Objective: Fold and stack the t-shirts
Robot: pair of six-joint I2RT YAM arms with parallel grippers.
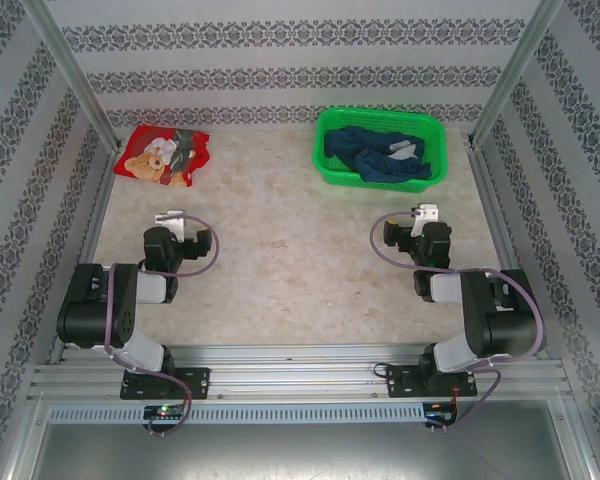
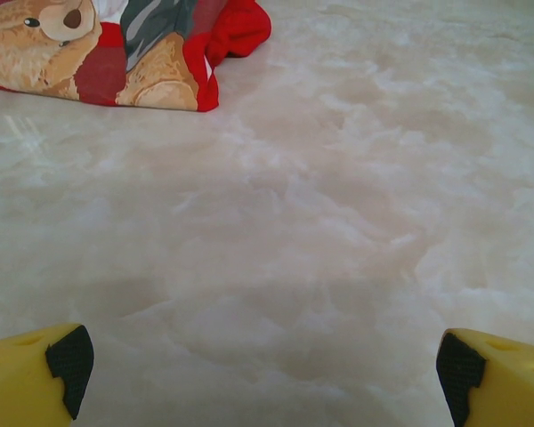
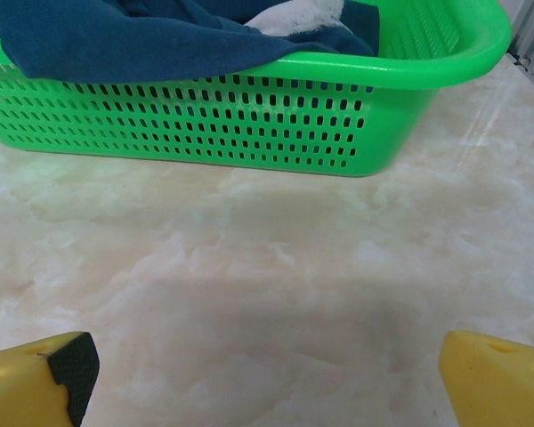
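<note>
The red t-shirt (image 1: 162, 156) with its teddy-bear print lies folded at the back left of the table; its near edge shows in the left wrist view (image 2: 116, 53). The navy t-shirt (image 1: 372, 153) sits crumpled inside the green basket (image 1: 380, 181), draped over the rim in the right wrist view (image 3: 125, 40). My left gripper (image 1: 170, 217) hovers over bare table, short of the red shirt, open with nothing between its yellow fingertips (image 2: 36, 374). My right gripper (image 1: 425, 213) is open too, just in front of the basket (image 3: 249, 124), holding nothing.
The marble-patterned tabletop (image 1: 290, 260) stretches bare between the arms. Patterned walls and metal frame posts (image 1: 75, 70) enclose the table on three sides. The basket stands at the back right near the right post.
</note>
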